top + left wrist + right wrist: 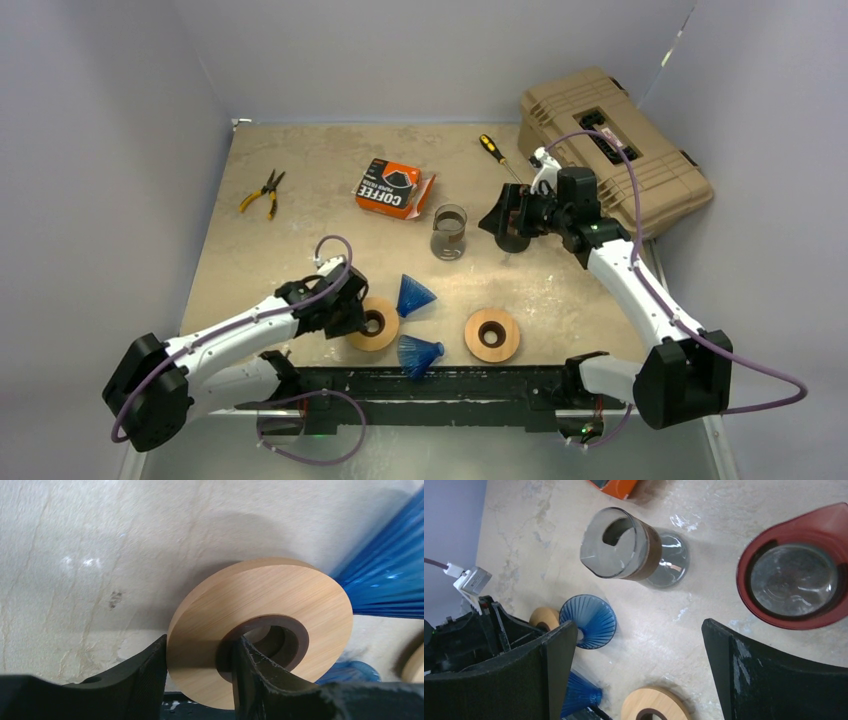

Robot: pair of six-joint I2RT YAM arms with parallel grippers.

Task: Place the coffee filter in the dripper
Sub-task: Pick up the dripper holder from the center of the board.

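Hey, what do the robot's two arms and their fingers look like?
The left arm and right arm have white links, black joints and bulky black bases. A purple cable loops along each. The fingers are black, flat and wedge-shaped, slightly scuffed. A small white connector sits by the right wrist.

left claw [200, 645]: low, tipped forward, jaws partway apart | right claw [639, 627]: raised, tilted well to the side, jaws spread wide
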